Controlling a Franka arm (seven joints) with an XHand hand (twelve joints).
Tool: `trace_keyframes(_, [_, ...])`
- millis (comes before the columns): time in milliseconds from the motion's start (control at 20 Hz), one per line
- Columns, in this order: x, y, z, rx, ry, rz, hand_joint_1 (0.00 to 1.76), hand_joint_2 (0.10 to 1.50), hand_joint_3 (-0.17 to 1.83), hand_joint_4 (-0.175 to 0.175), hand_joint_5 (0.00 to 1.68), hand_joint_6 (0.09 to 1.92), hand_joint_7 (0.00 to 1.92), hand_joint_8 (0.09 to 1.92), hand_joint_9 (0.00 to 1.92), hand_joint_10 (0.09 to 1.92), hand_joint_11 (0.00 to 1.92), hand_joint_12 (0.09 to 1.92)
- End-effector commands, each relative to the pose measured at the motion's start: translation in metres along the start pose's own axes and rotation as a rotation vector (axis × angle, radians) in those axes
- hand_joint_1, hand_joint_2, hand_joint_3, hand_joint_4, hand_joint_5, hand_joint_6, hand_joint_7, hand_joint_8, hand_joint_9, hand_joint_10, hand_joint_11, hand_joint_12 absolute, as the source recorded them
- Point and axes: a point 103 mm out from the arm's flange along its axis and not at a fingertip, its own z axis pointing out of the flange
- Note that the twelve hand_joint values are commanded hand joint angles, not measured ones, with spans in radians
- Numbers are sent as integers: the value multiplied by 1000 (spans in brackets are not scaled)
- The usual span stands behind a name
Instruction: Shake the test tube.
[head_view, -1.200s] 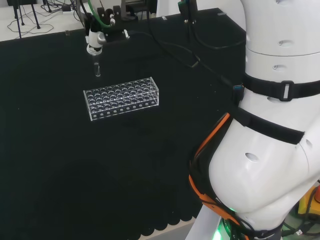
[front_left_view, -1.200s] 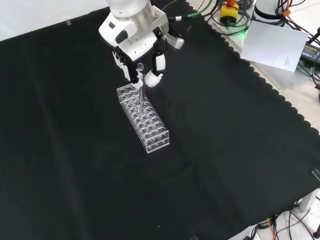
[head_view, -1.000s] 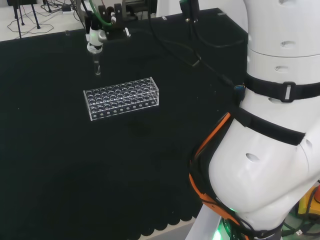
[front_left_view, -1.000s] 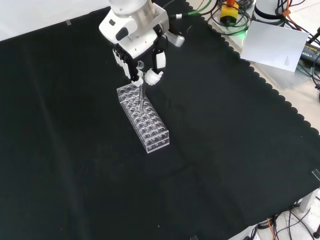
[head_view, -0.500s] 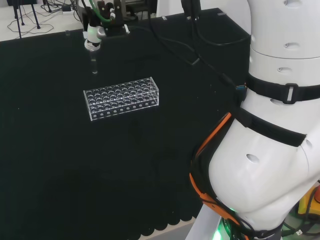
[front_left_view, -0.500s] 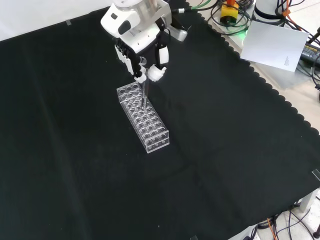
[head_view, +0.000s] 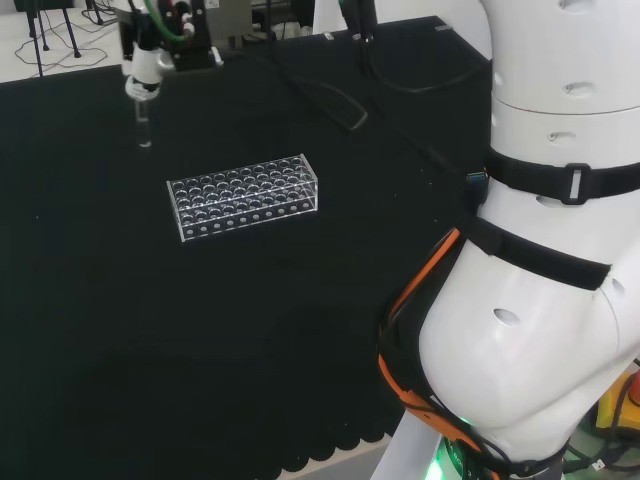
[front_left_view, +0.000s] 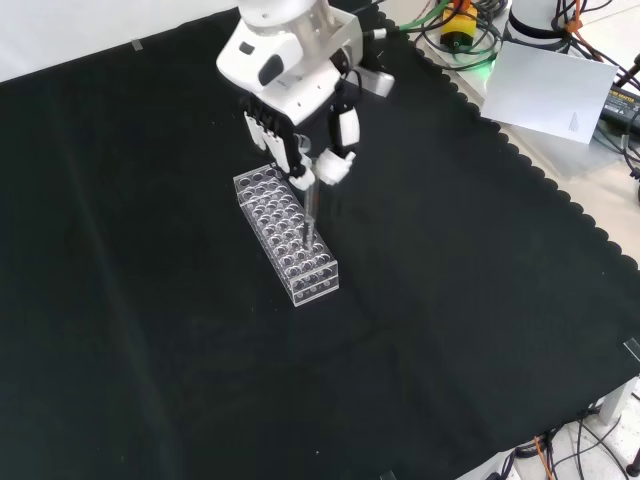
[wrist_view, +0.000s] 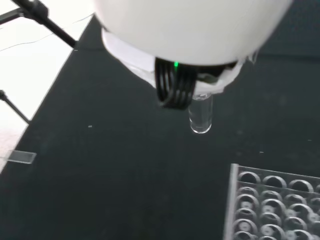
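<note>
The hand (front_left_view: 300, 150) pinches the clear glass test tube (head_view: 144, 128), hanging upright. It has swung sideways off the clear plastic rack (head_view: 243, 195); the shake looks underway.

No text, label or number seems readable on anything here

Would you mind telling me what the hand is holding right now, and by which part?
The hand holds a clear test tube by its upper end, pinched between its fingers; the tube hangs down, clear of the rack.
</note>
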Motion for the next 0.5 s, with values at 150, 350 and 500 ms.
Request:
trace_keyframes(150, [-33, -12, 7, 17, -27, 46, 1350, 408, 947, -175, 1504, 341, 1573, 306, 1645, 708, 1407, 1013])
trace_keyframes(350, [-107, -34, 18, 21, -47, 162, 1350, 408, 947, -175, 1505, 340, 1574, 304, 1645, 708, 1407, 1013])
trace_keyframes(500, [-182, -64, 15, -6, -41, 288, 1350, 408, 947, -175, 1505, 339, 1574, 303, 1645, 707, 1407, 1012])
